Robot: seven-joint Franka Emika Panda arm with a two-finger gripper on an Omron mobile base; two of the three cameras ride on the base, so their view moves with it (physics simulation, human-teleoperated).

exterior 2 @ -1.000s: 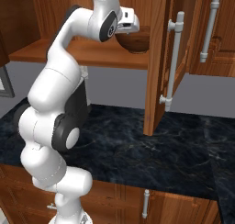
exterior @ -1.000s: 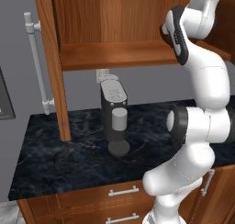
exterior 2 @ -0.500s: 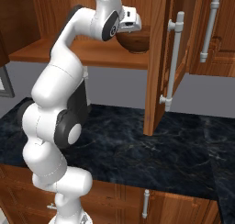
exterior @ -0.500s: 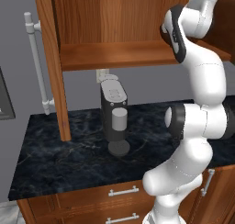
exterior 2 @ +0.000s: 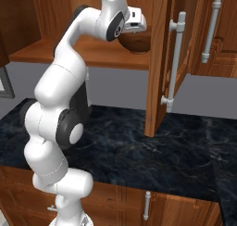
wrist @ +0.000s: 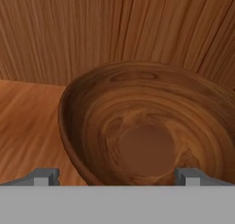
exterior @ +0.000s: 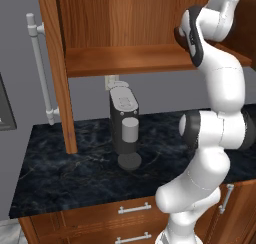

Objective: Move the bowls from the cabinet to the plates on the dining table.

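One glossy reddish-brown bowl [wrist: 151, 140] (wood-grained inside); gripper [wrist: 117, 176] fingers spread wide.

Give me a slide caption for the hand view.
Open gripper poised at the near rim of the brown bowl on the cabinet shelf.

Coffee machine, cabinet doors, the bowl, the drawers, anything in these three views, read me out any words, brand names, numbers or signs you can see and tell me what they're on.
There is no readable text in any view.
Coffee machine: plain dark body, no label or brand.
Reddish-brown bowl: wood-like swirls only, no print.
Cabinet, its doors and bar handles: no markings.
Drawers: plain fronts, no lettering.
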